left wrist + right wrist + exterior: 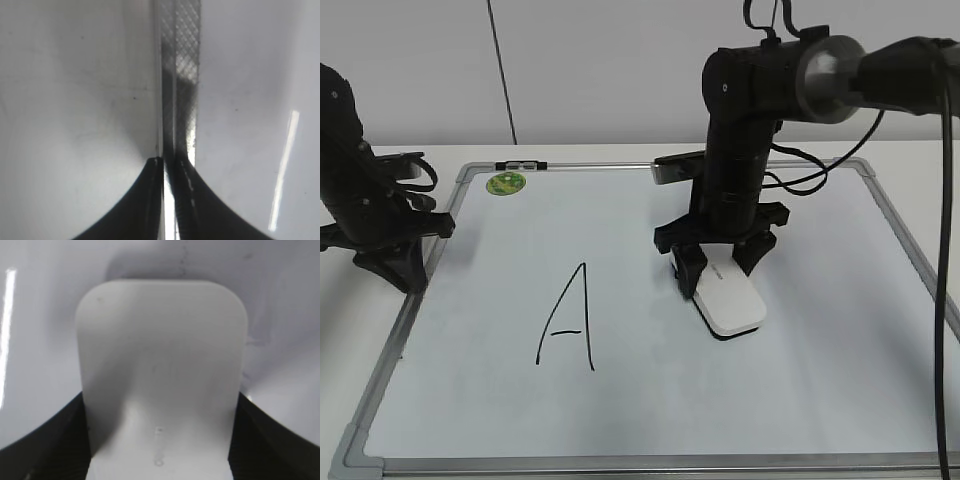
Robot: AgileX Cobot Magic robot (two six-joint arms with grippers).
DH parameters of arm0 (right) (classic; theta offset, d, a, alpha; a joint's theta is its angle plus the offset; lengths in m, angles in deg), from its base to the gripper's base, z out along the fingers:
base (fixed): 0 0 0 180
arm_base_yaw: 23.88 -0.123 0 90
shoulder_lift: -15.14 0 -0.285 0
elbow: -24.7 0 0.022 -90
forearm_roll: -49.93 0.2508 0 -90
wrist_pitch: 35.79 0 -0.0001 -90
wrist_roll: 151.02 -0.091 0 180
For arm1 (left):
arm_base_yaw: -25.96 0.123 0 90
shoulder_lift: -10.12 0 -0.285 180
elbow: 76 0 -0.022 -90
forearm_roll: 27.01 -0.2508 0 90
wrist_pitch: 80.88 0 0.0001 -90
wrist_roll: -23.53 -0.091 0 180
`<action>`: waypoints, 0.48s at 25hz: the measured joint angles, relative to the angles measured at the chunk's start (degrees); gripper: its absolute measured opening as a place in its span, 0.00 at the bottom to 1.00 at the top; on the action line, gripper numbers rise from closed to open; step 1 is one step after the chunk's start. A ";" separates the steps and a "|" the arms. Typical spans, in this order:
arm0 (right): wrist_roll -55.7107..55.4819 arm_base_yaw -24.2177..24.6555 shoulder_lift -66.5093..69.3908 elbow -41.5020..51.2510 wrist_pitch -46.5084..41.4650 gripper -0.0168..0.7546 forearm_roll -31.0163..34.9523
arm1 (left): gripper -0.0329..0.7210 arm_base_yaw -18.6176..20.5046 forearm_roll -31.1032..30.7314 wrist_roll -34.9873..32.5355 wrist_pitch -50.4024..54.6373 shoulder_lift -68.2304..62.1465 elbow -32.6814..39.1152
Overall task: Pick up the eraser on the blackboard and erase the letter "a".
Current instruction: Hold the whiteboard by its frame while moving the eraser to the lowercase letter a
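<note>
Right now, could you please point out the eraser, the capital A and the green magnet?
eraser [732,301]: exterior view, middle of its white top.
capital A [584,318]: exterior view, right stroke.
green magnet [506,183]: exterior view, its centre.

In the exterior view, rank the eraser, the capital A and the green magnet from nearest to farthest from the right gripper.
1. The eraser: between the jaws of the right gripper, lying on the blackboard.
2. The capital A: left of the gripper, mid-board.
3. The green magnet: far left, at the board's top-left corner.
</note>
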 joint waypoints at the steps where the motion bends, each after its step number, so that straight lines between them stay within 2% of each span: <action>1: 0.00 -0.43 0.07 -0.11 -0.01 0.70 0.13 | 0.12 0.00 0.00 0.00 0.00 0.00 0.00; 12: -0.41 -0.50 0.57 -0.69 -0.21 0.70 -1.24 | 0.12 0.00 0.00 -0.13 0.00 0.00 0.00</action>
